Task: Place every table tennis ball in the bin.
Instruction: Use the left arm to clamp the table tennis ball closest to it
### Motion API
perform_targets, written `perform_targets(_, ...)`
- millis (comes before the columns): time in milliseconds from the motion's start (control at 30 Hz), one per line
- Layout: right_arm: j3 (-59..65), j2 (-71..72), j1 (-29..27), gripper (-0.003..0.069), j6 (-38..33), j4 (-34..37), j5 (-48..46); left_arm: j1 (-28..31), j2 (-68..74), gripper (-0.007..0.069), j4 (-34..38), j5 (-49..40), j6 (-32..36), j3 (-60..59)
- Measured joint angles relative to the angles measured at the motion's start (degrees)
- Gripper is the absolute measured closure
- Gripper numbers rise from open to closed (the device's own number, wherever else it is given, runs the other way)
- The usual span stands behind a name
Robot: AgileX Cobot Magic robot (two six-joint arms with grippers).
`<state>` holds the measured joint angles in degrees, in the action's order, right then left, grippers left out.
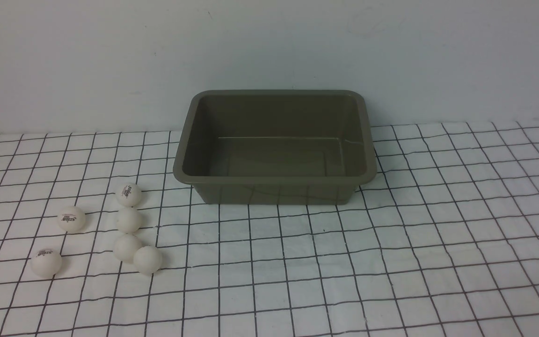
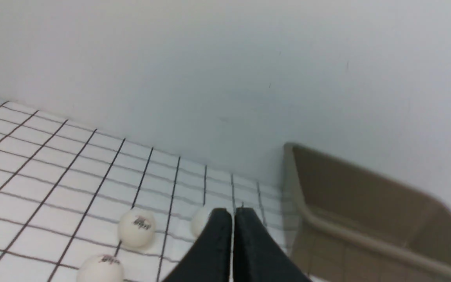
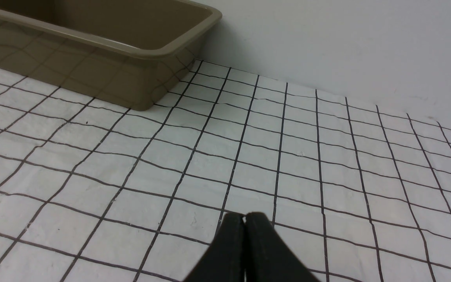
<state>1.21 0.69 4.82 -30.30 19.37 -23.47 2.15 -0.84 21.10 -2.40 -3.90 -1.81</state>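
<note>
Jaws on both end effectors are pressed together, gripping nothing. Your left end effector [image 2: 232, 213] hangs over the gridded surface [image 1: 391, 262], and your right end effector [image 3: 244, 217] hangs over the cloth on the other side. You have six table tennis balls [image 1: 129, 220] lying on the left, all outside the bin [image 1: 274, 180]. The nearest ball [image 1: 46, 263] sits alone, then comes a touching pair [image 1: 147, 260], with two more lined up behind and another logo ball [image 1: 71, 219] farther left. Beyond them the bin stands upright, close to the wall [image 1: 269, 47].
</note>
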Motion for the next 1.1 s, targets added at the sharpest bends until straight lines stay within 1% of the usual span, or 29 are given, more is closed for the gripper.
perform_targets(100, 0.0, 0.0, 0.0, 0.0676, 0.0, 0.0, 0.0, 0.0, 0.0, 0.0629, 4.7, 1.5, -0.6, 0.0)
perform_targets(267, 0.0, 0.0, 0.0, 0.0676, 0.0, 0.0, 0.0, 0.0, 0.0, 0.0629, 10.3, 0.5, -0.7, 0.0)
perform_targets(633, 0.0, 0.0, 0.0, 0.0676, 0.0, 0.0, 0.0, 0.0, 0.0, 0.0629, 12.2, -0.2, -0.4, 0.0)
perform_targets(733, 0.0, 0.0, 0.0, 0.0676, 0.0, 0.0, 0.0, 0.0, 0.0, 0.0629, 14.5, 1.1, -1.5, 0.0)
perform_targets(767, 0.0, 0.0, 0.0, 0.0676, 0.0, 0.0, 0.0, 0.0, 0.0, 0.0629, 16.8, 3.3, -3.2, 0.0)
perform_targets(833, 0.0, 0.0, 0.0, 0.0676, 0.0, 0.0, 0.0, 0.0, 0.0, 0.0629, 17.3, 4.1, -3.8, 0.0)
perform_targets(867, 0.0, 0.0, 0.0, 0.0676, 0.0, 0.0, 0.0, 0.0, 0.0, 0.0629, 18.6, 6.1, -5.3, 0.5)
perform_targets(1000, 0.0, 0.0, 0.0, 0.0676, 0.0, 0.0, 0.0, 0.0, 0.0, 0.0629, 15.6, 8.5, -5.6, 5.5)
perform_targets(1067, 0.0, 0.0, 0.0, 0.0676, 0.0, 0.0, 0.0, 0.0, 0.0, 0.0629, 11.3, 8.9, -4.9, 9.5)
perform_targets(1100, 0.0, 0.0, 0.0, 0.0676, 0.0, 0.0, 0.0, 0.0, 0.0, 0.0629, 7.2, 8.9, -4.2, 12.8)
